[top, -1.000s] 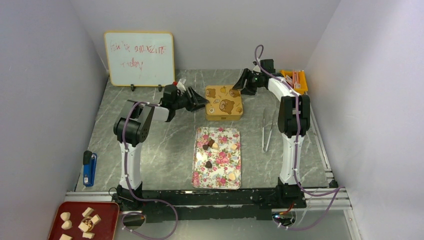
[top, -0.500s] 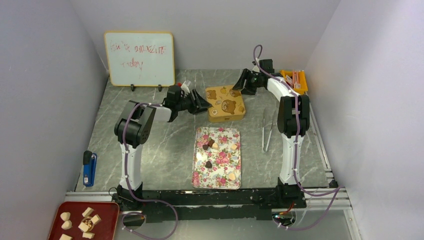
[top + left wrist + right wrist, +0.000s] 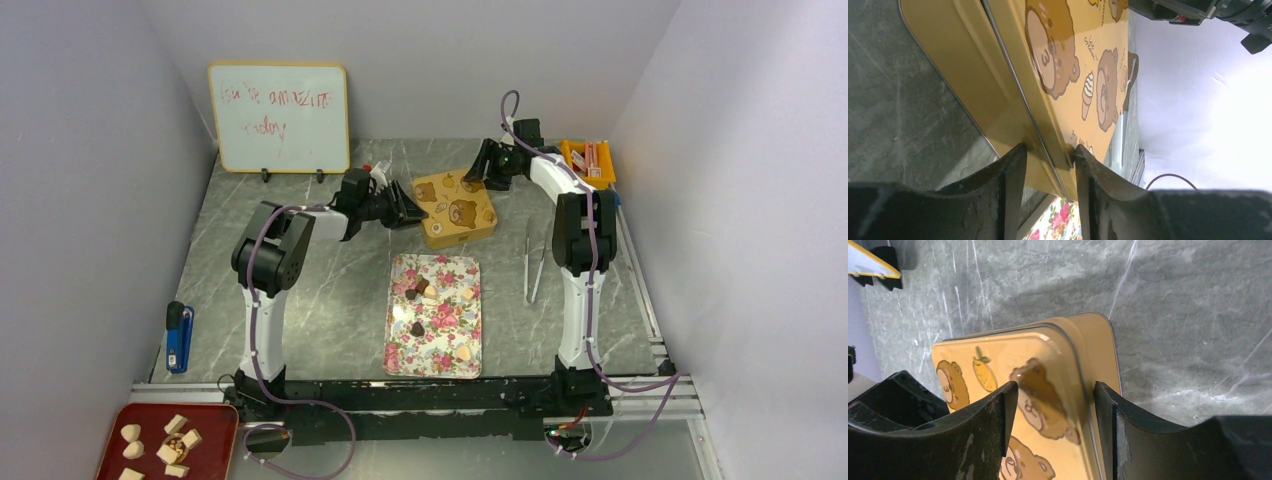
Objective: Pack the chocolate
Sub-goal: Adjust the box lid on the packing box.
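Chocolate pieces (image 3: 417, 328) lie scattered on the floral tray (image 3: 400, 350) at mid-table. My left gripper (image 3: 1049, 150) clamps the rim of the bear-print tin (image 3: 456, 212). My right gripper (image 3: 1054, 387) straddles its far corner; I cannot tell whether it grips.

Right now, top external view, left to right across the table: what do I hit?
blue-and-black tool → whiteboard → yellow bear tin → tweezers → orange bin. Floral tray left out: it overlaps the tin.
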You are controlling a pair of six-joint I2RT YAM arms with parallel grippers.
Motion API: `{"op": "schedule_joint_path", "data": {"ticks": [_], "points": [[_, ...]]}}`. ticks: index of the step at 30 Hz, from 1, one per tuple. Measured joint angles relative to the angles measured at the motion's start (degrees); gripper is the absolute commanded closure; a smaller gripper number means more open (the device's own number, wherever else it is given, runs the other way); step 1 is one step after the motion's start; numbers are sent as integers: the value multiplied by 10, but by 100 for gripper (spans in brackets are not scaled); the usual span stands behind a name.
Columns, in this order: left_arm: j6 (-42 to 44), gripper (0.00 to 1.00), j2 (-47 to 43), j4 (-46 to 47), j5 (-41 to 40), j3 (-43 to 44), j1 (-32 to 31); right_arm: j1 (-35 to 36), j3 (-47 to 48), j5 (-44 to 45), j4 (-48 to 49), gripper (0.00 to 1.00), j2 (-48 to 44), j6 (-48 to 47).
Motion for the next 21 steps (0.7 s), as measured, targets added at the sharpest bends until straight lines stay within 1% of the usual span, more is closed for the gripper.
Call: {"op": "schedule_joint_path", "data": {"ticks": [2, 5, 7, 8, 12, 14, 16, 21], "points": [[3, 66, 0, -9, 0, 6, 0, 2, 0, 9, 0, 39, 0, -4], [6, 78, 0, -16, 4, 8, 0, 5, 0, 18, 1, 39, -1, -8], [6, 84, -1, -21, 7, 10, 0, 7, 0, 24, 1, 39, -1, -10], [5, 85, -2, -24, 7, 11, 0, 8, 0, 27, 0, 39, -2, -11], [5, 85, -4, -34, 9, 15, 0, 10, 0, 36, 1, 39, -3, -15], [5, 81, -4, -34, 10, 16, 0, 10, 0, 38, 1, 39, -3, -16], [5, 74, -4, -34, 10, 16, 0, 10, 0, 39, 1, 39, -3, -17], [8, 72, -6, -36, 8, 17, -1, 11, 4, 40, -4, 39, -3, -22]]}}
